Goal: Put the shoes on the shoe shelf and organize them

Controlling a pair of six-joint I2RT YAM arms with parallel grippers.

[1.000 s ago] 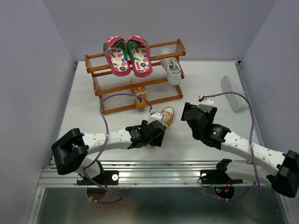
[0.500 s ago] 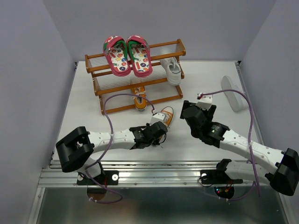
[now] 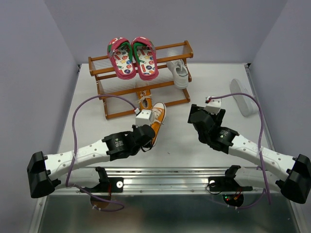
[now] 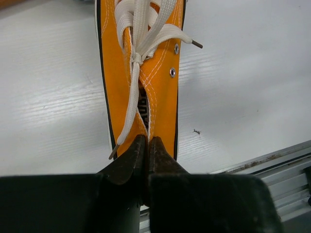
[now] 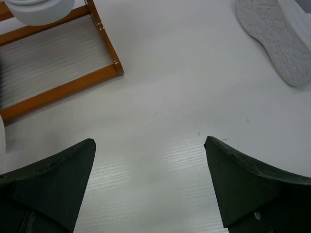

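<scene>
Across the middle of the overhead view lies a white table point(image 3: 177, 143), smooth and faintly glossy, with a fine grain showing close up; plain lilac walls point(image 3: 29, 58) close it in on three sides; a ribbed metal rail point(image 3: 165, 172) runs along its near edge at the bottom of the frame; a purple cable point(image 3: 92, 99) loops over its left part.

At top centre stands the shelf point(image 3: 187, 48), an orange-brown wooden frame with tiers of thin pale rods; the pink pair point(image 3: 132, 58) lies side by side on the top tier, left of centre, green-lined and dotted with bright stickers; a white sneaker point(image 3: 179, 74) sits on the tier below, at the right end; an orange mate point(image 3: 145, 103) pokes out lower still, near the middle.

At the right of the frame, well apart from the shelf, a loose white sneaker point(image 3: 241, 96) lies on its side, pebbled sole showing.

Just below the shelf, centre frame, the orange sneaker point(image 3: 156, 118) points its toe toward the shelf; whether it rests on the table I cannot tell; it is canvas with white stitching, metal eyelets and flat white laces. The left gripper point(image 4: 146, 145) is clenched on its heel rim, dark tapered fingers nearly meeting.

The right gripper point(image 5: 150, 179) hangs over bare table right of centre, released, jaws wide.
</scene>
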